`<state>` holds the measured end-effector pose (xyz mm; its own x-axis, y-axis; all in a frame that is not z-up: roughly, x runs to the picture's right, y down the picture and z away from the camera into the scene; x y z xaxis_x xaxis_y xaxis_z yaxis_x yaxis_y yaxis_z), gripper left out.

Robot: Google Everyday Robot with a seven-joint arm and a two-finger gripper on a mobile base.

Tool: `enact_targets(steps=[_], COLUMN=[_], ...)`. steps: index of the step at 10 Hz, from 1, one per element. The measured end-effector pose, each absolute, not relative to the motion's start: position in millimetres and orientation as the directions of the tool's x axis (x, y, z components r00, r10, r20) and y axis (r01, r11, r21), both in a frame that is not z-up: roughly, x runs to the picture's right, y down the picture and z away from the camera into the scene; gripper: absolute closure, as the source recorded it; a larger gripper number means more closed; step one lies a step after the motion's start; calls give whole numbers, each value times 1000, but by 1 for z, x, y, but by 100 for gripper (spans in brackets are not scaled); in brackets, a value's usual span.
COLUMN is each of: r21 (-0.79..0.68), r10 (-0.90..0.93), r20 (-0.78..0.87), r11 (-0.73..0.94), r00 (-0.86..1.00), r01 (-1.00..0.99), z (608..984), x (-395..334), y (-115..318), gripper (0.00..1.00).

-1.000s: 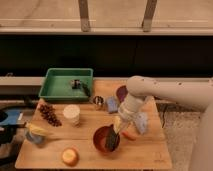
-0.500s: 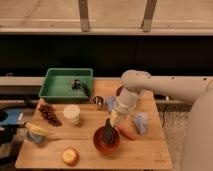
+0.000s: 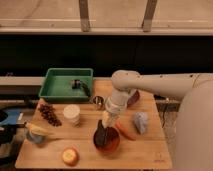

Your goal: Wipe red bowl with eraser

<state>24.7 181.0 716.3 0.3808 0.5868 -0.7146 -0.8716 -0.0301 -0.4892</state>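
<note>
Clamping the eraser (image 3: pixel 101 136) in the gripper (image 3: pixel 104 127), closed narrowly onto the black block and dipping it into the red bowl (image 3: pixel 114 145) at the front of the wooden table (image 3: pixel 150 156). Compared with a second ago, swung leftward at the elbow, carrying the eraser from the bowl's right side toward its left wall. Meanwhile leaving the bowl itself where it stood, just beside the carrot (image 3: pixel 125 131) and near the apple (image 3: pixel 70 156). Judged as a wiping stroke already under way, not a mere approach. Worth pressing lightly, so as not to tip or shove the bowl, and probably sweeping back across the inside next.
</note>
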Motion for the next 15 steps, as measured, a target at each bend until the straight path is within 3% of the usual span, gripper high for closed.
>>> enact_targets(steps=[5, 9, 15], r21=[-422, -361, -427], r10=[582, 584, 561], r20=[-758, -778, -753], r11=[-95, -111, -19], r00=[293, 234, 344], r01=[-902, -926, -904], z=[709, 727, 740], x=[53, 78, 21], y=[204, 178, 162], gripper=[100, 100, 100])
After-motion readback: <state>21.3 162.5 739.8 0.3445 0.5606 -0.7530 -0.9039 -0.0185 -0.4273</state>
